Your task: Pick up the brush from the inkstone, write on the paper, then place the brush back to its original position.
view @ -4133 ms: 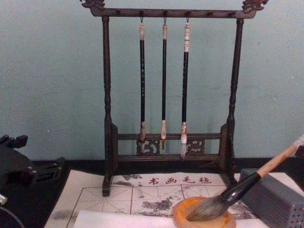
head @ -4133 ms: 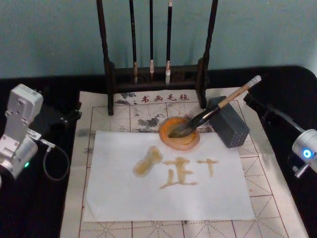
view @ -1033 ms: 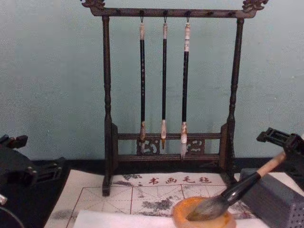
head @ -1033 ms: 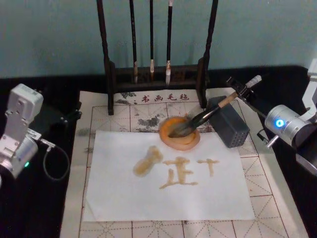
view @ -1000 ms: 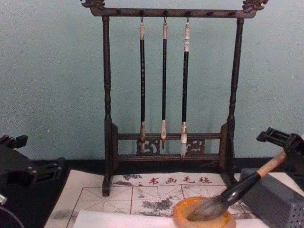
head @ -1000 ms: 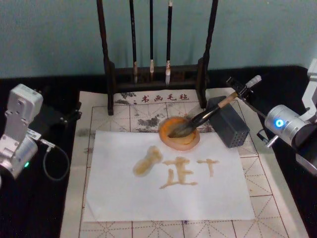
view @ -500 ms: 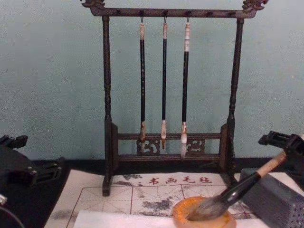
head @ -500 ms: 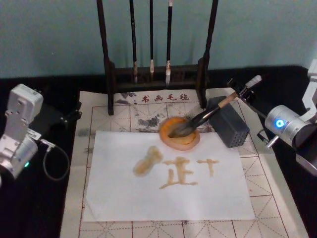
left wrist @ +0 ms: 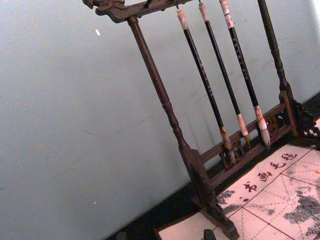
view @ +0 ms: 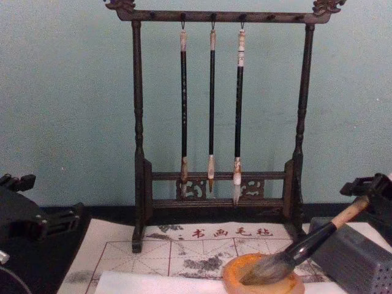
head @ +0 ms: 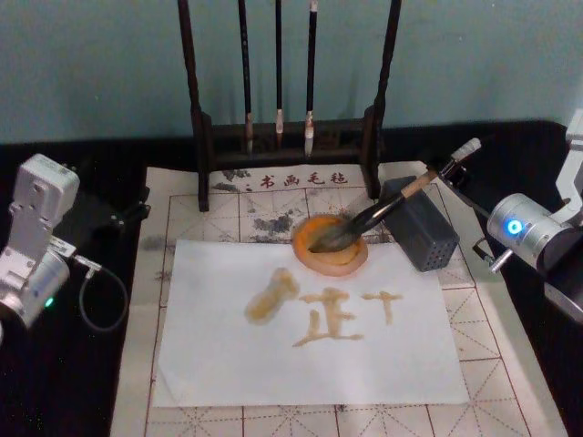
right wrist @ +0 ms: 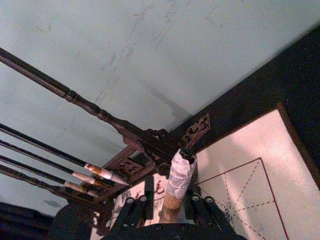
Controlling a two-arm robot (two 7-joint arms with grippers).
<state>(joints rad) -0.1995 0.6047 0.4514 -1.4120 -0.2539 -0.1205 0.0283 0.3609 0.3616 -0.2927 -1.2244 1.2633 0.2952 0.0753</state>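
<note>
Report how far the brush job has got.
Done: nothing certain. The paper bears tan strokes, but they were there before the arm moved. In hand: the right gripper has come to the handle end of the brush, fingers closing from either side, bristles in the inkstone. Left: grasp, lift, write, return it. The left gripper sits parked on the robot's left.
</note>
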